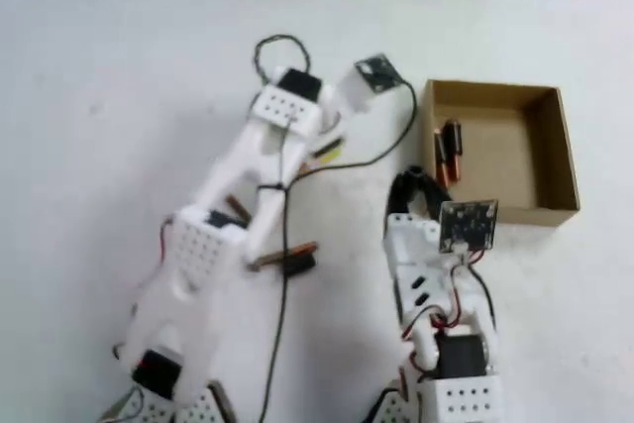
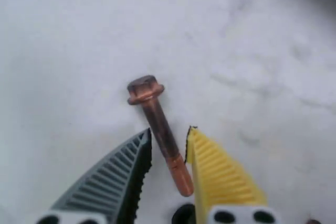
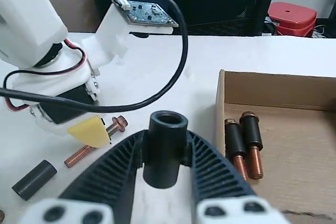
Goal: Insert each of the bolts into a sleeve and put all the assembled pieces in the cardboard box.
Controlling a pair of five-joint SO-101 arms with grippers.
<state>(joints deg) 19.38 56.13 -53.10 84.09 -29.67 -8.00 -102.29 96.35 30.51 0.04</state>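
L gripper [image 2: 168,130] was seen part-open, jaws straddling the bolt [image 2: 158,121] on the table [image 2: 63,35], nothing gripped yet. The sleeve [image 3: 167,153] was held upright, clamped in R gripper [image 3: 165,144], near the box [image 3: 273,85]. Risk judged: bolt could be rolled or pinched askew at closing, then misaligned w/ sleeve bore.

Bolt [image 2: 160,132]: copper-toned metal, semi-gloss. Sleeve [image 3: 167,150]: matt blk. Box [image 3: 273,90]: plain brown cardboard. Fingers [image 2: 220,174]: ribbed plastic.

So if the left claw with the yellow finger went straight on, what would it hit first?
Probably the copper-coloured bolt, whose shank lies between the left gripper's open fingers, then the white table under it; depth is unclear.
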